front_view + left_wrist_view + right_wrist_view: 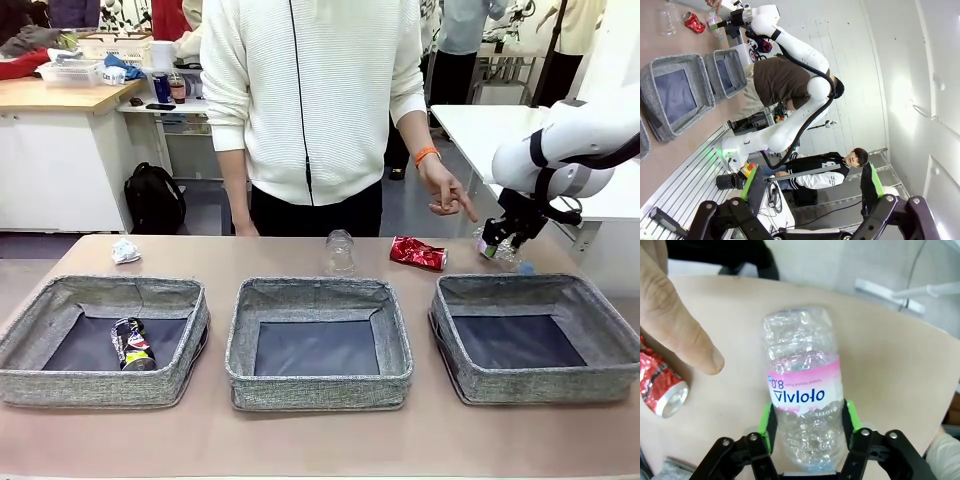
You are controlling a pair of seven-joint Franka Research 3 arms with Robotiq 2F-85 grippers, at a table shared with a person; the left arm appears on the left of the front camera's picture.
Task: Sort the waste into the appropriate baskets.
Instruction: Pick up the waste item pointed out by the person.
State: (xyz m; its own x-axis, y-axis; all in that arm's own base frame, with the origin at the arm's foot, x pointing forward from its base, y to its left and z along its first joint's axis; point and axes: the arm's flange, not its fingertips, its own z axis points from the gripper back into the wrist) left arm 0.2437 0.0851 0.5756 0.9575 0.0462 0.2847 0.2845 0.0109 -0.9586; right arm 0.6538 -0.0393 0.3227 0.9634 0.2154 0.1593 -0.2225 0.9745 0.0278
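Front view: the right pincer [501, 240] straddles a clear bottle [512, 262] lying on the bench [300, 440] just behind the right-hand basket [535, 385], beside a person's pointing hand [445, 190].

Left wrist view: the left pincer [811, 177] gapes wide, well away.

Right wrist view: green pads [766, 426] flank the bottle across its long axis. Whether they clamp it cannot be told.

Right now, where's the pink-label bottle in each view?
Front: pink-label bottle far right, at the right gripper.
Left wrist: bottle top left, small.
Right wrist: bottle centre, between the green pads.
Shared landmark: crushed red can beside it.
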